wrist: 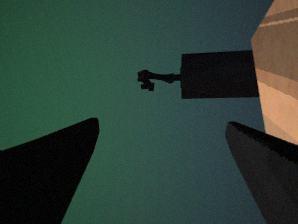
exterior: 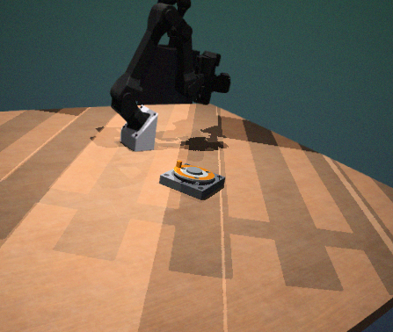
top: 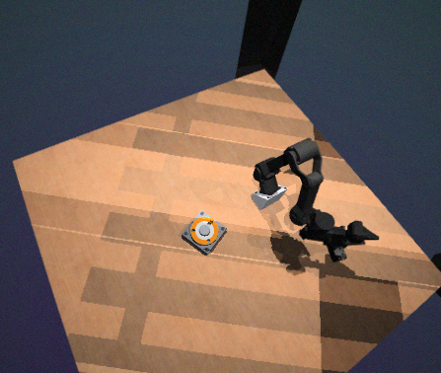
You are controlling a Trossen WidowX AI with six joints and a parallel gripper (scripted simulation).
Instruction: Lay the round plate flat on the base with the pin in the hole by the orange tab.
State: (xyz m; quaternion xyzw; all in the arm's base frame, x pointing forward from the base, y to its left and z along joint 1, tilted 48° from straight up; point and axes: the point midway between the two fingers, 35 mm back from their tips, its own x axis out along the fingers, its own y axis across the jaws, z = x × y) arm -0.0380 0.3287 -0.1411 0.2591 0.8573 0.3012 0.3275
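The round plate (top: 204, 242) (exterior: 207, 178), an orange ring around a white one, sits around the grey post (top: 204, 230) (exterior: 194, 170) on the dark grey square base (top: 186, 237) (exterior: 191, 190). Its orange tab (exterior: 178, 164) stands up at the rim, on the left in the exterior view. Part of the rim looks slightly raised above the base. The small pin and the hole beside the tab cannot be made out. My gripper (top: 357, 247) (wrist: 162, 126) is open and empty, far from the plate and pointing away from it. The wrist view shows no plate.
The arm's light grey mount (top: 270, 198) (exterior: 143, 138) stands on the wooden table (top: 218, 306) (exterior: 124, 299), between the plate and the table's far edge in the exterior view. The arm is folded up beyond the mount. Dark pillars (top: 268, 35) (wrist: 217, 75) stand beyond the table edge.
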